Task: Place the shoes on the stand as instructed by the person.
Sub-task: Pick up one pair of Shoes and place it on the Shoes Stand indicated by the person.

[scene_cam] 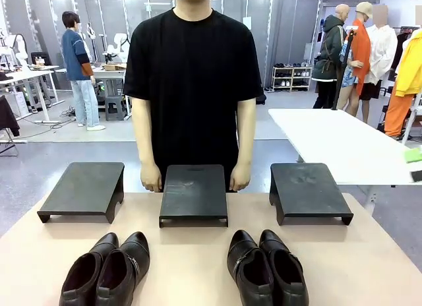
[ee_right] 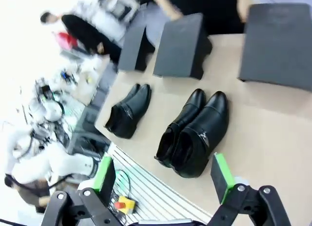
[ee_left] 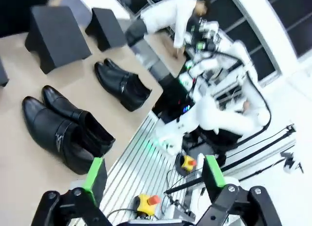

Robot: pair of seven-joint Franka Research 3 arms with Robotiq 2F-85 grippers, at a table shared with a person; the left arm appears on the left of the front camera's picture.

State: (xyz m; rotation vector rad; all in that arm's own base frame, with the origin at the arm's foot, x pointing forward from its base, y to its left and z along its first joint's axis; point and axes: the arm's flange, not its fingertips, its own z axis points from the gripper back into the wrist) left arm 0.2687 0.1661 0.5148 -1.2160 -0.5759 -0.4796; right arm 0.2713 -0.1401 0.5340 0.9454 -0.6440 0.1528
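Left gripper point(ee_left: 153, 173) open beyond table edge point(ee_left: 127, 120)

In the front view, the left pair of shoes point(scene_cam: 105, 273) and the right pair of shoes point(scene_cam: 267, 270) along the bottom edge were smooth black leather, glossy, with pale highlights on the toes. Behind them, the left stand point(scene_cam: 84, 187) and right stand point(scene_cam: 306, 189) looked matt black. The middle stand point(scene_cam: 194, 190) was faintly scuffed. The table point(scene_cam: 191, 266) was matt pale tan. The person's T-shirt point(scene_cam: 192, 75) was matt black cloth.
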